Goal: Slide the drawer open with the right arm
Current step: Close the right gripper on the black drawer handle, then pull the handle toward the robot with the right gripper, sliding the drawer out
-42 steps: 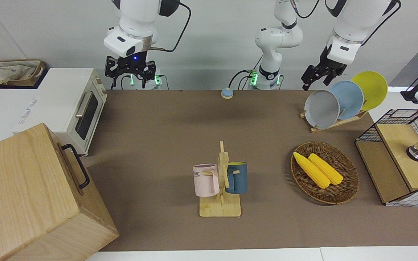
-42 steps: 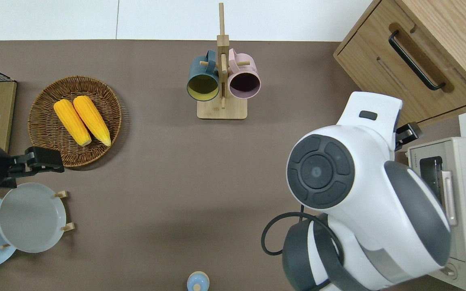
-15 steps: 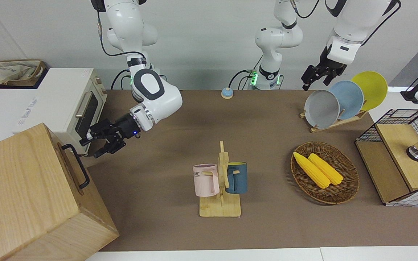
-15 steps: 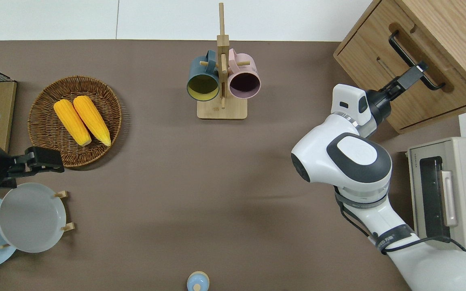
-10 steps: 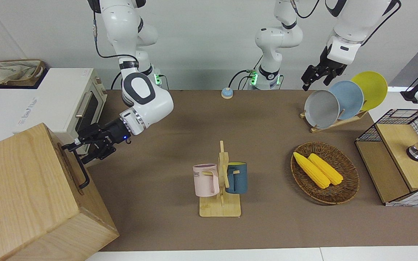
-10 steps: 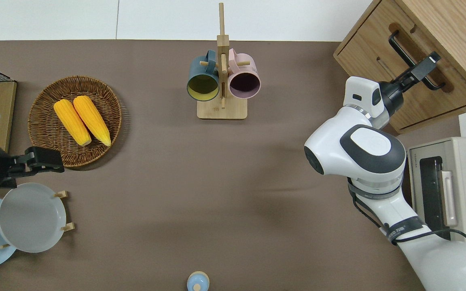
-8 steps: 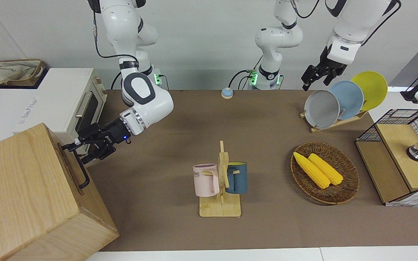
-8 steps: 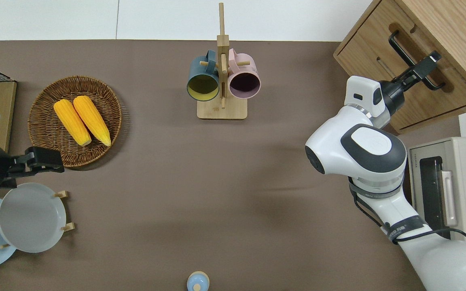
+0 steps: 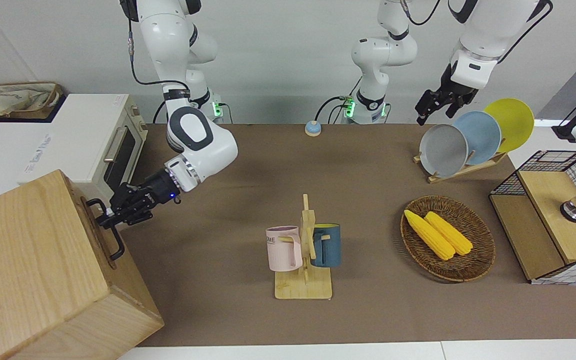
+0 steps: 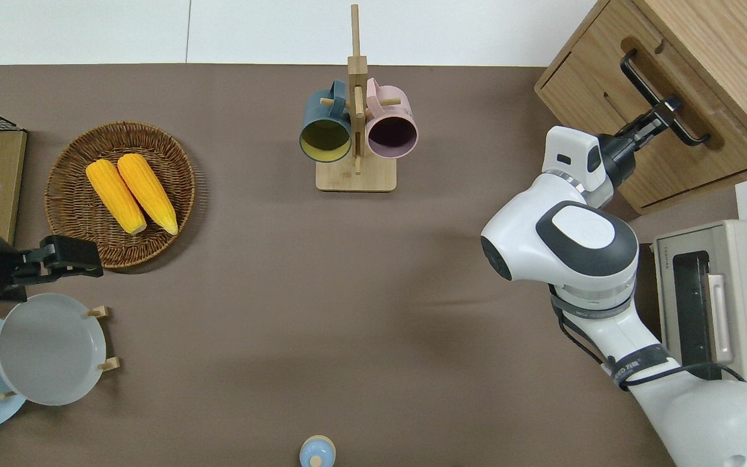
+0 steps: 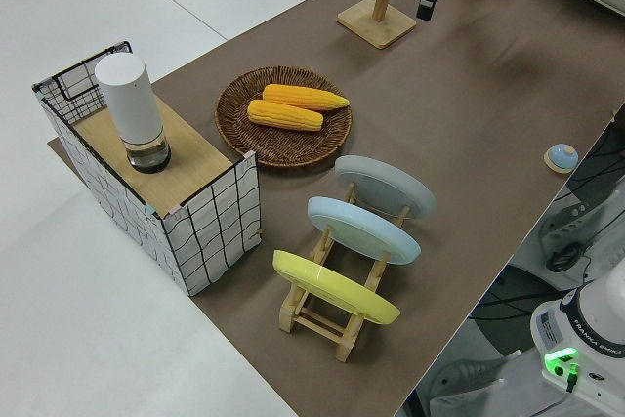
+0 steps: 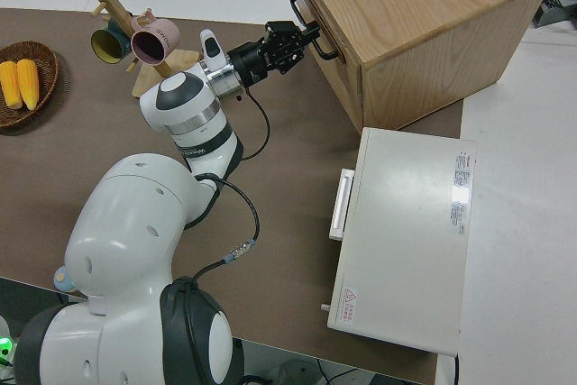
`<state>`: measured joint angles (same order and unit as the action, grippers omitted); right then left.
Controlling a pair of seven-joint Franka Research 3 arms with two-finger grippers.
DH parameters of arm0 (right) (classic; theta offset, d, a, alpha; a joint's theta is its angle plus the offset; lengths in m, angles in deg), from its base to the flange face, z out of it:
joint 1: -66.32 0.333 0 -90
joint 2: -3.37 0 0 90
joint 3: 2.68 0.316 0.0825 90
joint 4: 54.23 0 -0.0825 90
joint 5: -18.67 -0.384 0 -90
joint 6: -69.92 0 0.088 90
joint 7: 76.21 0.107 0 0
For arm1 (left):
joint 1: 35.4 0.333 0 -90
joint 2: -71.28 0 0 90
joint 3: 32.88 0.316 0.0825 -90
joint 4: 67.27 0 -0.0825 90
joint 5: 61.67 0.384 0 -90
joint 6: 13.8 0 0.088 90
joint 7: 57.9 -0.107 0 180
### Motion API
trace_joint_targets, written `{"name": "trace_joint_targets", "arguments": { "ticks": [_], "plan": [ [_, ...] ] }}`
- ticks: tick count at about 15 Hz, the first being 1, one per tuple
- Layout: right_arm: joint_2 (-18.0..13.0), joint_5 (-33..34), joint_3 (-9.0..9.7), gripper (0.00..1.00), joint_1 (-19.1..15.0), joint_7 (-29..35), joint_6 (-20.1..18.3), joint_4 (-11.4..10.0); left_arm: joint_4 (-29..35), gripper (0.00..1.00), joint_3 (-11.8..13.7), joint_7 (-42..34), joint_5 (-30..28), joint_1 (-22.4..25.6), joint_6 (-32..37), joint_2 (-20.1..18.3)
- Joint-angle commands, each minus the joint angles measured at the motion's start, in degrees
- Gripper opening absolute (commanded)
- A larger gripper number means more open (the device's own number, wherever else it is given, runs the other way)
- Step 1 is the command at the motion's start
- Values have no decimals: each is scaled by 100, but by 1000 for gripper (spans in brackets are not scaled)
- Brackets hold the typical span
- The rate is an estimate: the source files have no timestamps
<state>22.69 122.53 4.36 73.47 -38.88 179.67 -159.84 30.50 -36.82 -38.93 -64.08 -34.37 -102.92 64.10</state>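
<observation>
The drawer (image 10: 672, 159) is the light-wood front of a big pale wooden box (image 9: 33, 240) at the right arm's end of the table. Its front sits about flush with the box. My right gripper (image 9: 110, 217) (image 10: 666, 109) reaches level from the table side and is shut on the drawer's black bar handle (image 9: 114, 245) (image 10: 694, 133), near the bar's end closer to the robots. The right side view shows the same grip, with the right gripper (image 12: 302, 38) on the handle (image 12: 317, 42). The left arm is parked, and the left gripper (image 9: 433, 116) looks open and holds nothing.
A white toaster oven (image 9: 93, 145) stands beside the box, nearer to the robots. A mug rack (image 9: 304, 250) stands mid-table. A wicker basket (image 9: 473, 267) of corn, a plate rack (image 9: 468, 135) and a wire-grid box (image 9: 543, 210) are toward the left arm's end. A small bell (image 9: 312, 128) sits near the robots.
The right arm swung down from its raised pose to the box. Its open fingers straddled the handle half a second ago and have now closed on the bar. The left arm has not moved.
</observation>
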Motion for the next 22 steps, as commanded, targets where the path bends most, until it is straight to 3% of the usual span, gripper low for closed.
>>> {"name": "trace_joint_targets", "arguments": {
  "ticks": [1,9,19,22],
  "plan": [
    [-59,-190,314,0,50,82,-269,85,-21,993,25,-51,-5,-7,97,-48],
    [-103,-945,1009,0,182,20,-1323,85,-21,993,25,-51,-5,-7,89,-48],
    [-130,-1604,2142,0,182,-6,-2615,94,-21,993,25,-51,-5,-7,89,-48],
    [-130,-1745,2354,0,217,-6,-2879,94,-21,993,25,-51,-5,-7,97,-48]
  ]
}}
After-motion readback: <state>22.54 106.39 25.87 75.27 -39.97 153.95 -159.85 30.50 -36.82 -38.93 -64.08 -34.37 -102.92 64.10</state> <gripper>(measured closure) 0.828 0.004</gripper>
